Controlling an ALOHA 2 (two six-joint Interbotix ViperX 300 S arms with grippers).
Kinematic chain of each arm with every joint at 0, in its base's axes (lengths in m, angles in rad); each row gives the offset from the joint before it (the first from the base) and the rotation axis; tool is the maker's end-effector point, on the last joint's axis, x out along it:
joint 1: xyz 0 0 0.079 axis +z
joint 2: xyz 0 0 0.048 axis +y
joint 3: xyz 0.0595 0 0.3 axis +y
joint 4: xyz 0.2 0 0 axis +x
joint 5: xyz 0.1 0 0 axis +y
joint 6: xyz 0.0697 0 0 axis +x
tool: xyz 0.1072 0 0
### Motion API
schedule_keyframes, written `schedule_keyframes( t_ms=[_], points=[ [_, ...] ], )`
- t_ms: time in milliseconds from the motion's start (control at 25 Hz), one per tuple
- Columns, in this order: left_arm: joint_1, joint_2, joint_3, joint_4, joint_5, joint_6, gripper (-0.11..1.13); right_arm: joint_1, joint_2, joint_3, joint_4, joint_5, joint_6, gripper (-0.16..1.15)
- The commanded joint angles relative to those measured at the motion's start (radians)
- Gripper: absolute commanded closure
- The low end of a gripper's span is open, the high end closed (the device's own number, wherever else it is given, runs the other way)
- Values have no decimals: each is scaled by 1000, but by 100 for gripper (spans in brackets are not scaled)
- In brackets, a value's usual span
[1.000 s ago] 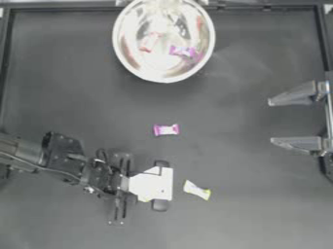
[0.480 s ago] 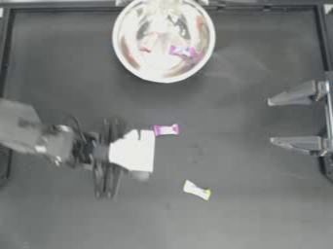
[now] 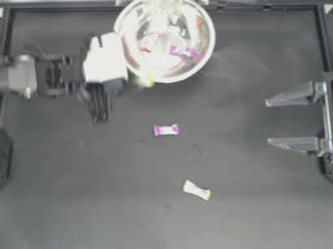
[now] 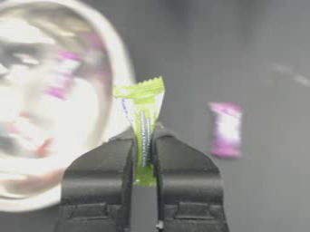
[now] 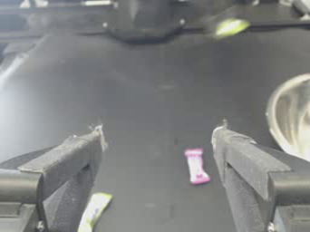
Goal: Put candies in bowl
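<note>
While the left gripper (image 4: 144, 152) is pinching a yellow-green candy (image 4: 142, 118) between its jaws at the bowl's (image 3: 201, 58) rim, the right gripper (image 5: 158, 149) is sitting parked at the table's right side — jaws spread wide. Pink and purple candies are lying inside the bowl; a magenta candy (image 3: 166, 130) and another yellow-green one (image 3: 196, 190) are lying on the table (image 3: 78, 185).

No readable text, label, brand, no. or sign in any view; the yellow-green candy wrapper (image 4: 142, 118) in the left wrist view shows only thin lines of blue lettering, too small to read, & the pink candy (image 3: 166, 130) has print too blurred to make out
</note>
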Motion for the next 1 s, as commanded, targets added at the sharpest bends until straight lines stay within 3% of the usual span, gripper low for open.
schedule_keyframes(
  t_ms=[40, 200, 440, 680, 1000],
  points=[
    [100, -6, -23, 12, -64, 32, 65, 0, 23, -34, 0, -20, 0, -2],
    [178, 46, -55, 9, -130, 74, 69, -3, 29, -38, 0, -20, 0, -2],
    [238, 189, -156, 11, -137, 114, 70, -14, 38, -40, -2, -32, 0, -2],
    [253, 314, -238, 11, -140, 127, 70, -12, 57, -41, 0, -43, 0, -2],
    [282, 394, -256, 12, -143, 144, 68, -14, 61, -48, 0, -49, 0, -2]
  ],
)
